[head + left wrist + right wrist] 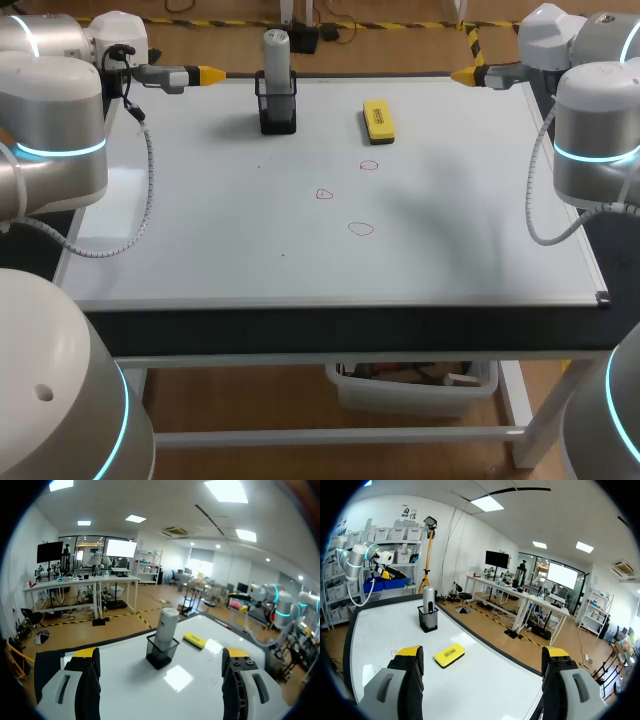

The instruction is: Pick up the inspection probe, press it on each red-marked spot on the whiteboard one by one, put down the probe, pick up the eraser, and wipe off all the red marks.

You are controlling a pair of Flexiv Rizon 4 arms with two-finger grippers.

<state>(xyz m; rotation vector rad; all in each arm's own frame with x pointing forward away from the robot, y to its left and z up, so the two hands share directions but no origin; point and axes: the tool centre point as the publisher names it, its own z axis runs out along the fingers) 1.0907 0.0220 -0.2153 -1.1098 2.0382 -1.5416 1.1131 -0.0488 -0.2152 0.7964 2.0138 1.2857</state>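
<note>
A grey cylindrical inspection probe point(276, 52) stands upright in a black holder point(277, 108) at the back of the whiteboard point(200, 230). A yellow eraser point(378, 121) lies to the holder's right. Three small red outlines are drawn mid-board: one point(369, 165), one point(324, 194) and one point(361, 229). My left gripper point(208, 74) hangs open at the back left edge, empty; in its wrist view point(162, 662) the probe point(165, 628) and eraser point(194, 640) lie ahead. My right gripper point(464, 74) is open at the back right edge; in its view point(481, 662) the eraser point(449, 655) and probe point(428, 605) lie ahead.
The whiteboard covers most of the table, with a dark strip point(350, 328) along its front edge. A clear bin point(415, 385) sits under the table. My other arm point(367, 560) shows beyond the board's far side in the right wrist view.
</note>
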